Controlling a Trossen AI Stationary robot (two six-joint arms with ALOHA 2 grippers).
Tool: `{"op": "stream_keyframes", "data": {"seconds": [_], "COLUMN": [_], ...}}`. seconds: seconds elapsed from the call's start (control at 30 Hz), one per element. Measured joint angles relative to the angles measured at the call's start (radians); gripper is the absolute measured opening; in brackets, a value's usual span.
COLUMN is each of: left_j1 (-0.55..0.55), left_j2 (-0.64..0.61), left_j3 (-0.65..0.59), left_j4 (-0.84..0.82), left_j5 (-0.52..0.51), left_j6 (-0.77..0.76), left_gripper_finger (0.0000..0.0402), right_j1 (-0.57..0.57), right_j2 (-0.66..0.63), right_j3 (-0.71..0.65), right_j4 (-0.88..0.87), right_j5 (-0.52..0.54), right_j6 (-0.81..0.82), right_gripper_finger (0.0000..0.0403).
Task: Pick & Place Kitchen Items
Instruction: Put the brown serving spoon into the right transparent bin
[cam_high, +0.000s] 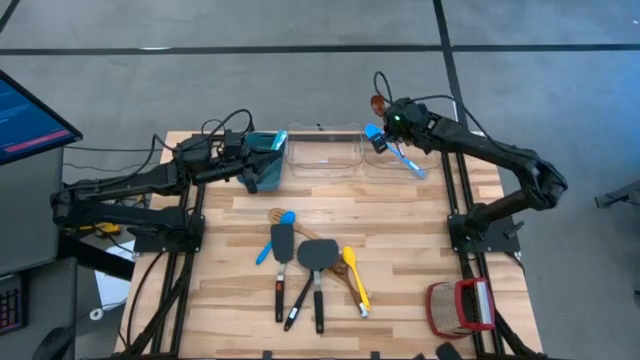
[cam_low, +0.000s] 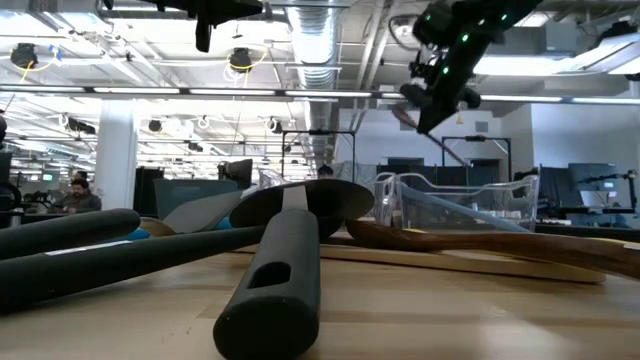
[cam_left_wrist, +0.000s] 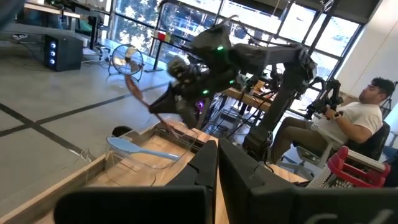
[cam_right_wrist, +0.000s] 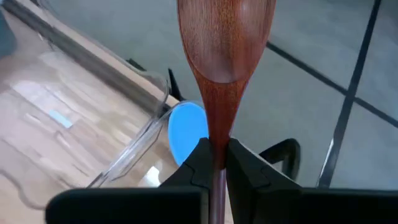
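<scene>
Right wrist view alone shows the right gripper (cam_right_wrist: 213, 152) clamping a wooden spoon (cam_right_wrist: 225, 56).

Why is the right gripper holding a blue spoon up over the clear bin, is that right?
Not quite. The right gripper is shut on a wooden spoon, not a blue one; the right wrist view shows it. The blue spoon lies below it at the clear bin. The rest is right.

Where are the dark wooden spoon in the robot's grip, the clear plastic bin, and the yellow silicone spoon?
Dark wooden spoon (cam_right_wrist: 222, 43): right wrist view, on its bowl.
Clear plastic bin (cam_high: 323, 152): high view, on its floor.
Yellow silicone spoon (cam_high: 351, 263): high view, on its head.
</scene>
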Motion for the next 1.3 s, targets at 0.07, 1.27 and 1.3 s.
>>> {"op": "stream_keyframes", "data": {"seconds": [0.07,1.27,1.3], "left_j1": [0.000,0.000,0.000], "left_j2": [0.000,0.000,0.000], "left_j3": [0.000,0.000,0.000], "left_j4": [0.000,-0.015,-0.016], "left_j5": [0.000,0.000,0.000], "left_j6": [0.000,0.000,0.000], "left_gripper_finger": [0.0002,0.0002,0.0002], "right_j1": [-0.006,-0.007,-0.005], "right_j2": [0.032,0.170,0.170], "right_j3": [0.000,-0.147,-0.161], "right_j4": [0.008,-0.015,-0.010], "right_j5": [-0.021,0.042,0.042], "right_j6": [-0.003,-0.134,-0.133], "right_gripper_finger": [0.0014,0.0013,0.0013]}}
